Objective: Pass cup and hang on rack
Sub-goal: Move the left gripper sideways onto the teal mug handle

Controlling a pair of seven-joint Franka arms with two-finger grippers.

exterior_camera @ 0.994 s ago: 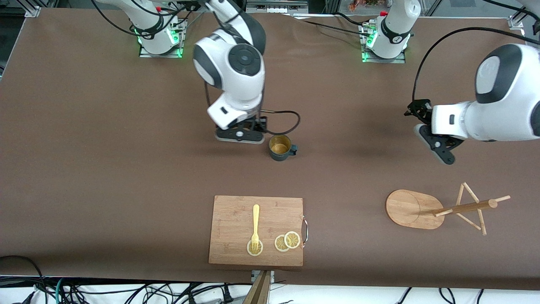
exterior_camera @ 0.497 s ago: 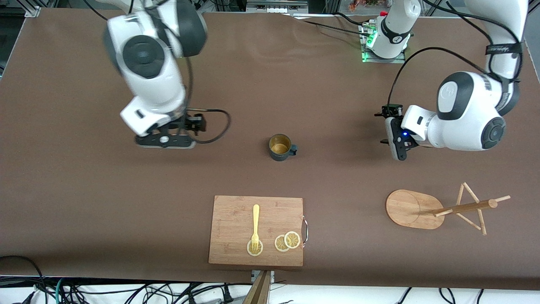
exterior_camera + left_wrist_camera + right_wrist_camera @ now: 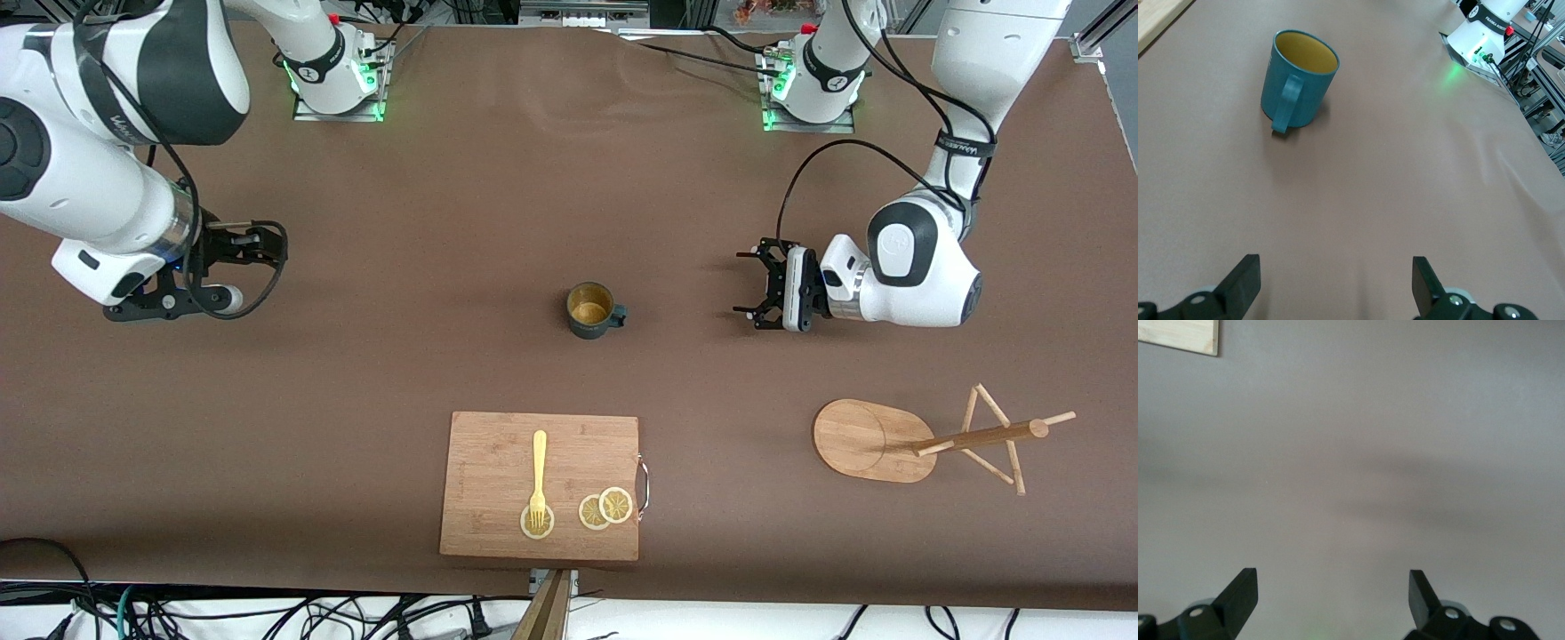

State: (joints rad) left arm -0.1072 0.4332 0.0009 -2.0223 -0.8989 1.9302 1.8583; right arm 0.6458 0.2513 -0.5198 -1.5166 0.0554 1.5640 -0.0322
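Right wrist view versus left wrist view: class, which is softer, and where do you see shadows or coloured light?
Right wrist view: hazy, broad dim shadow bands on bare table. Left wrist view: crisp cup, small shadow beside it, green glow by the base. Front view: even light, soft shadow under the left gripper.

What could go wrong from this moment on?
The left gripper, jaws open, faces the cup handle-first; closing on the thin handle alone might let the cup swing or tip. The rack has thin pegs, so a slightly off hang could miss or nudge it. The right gripper is moving away from the cup, jaws open, over bare table.
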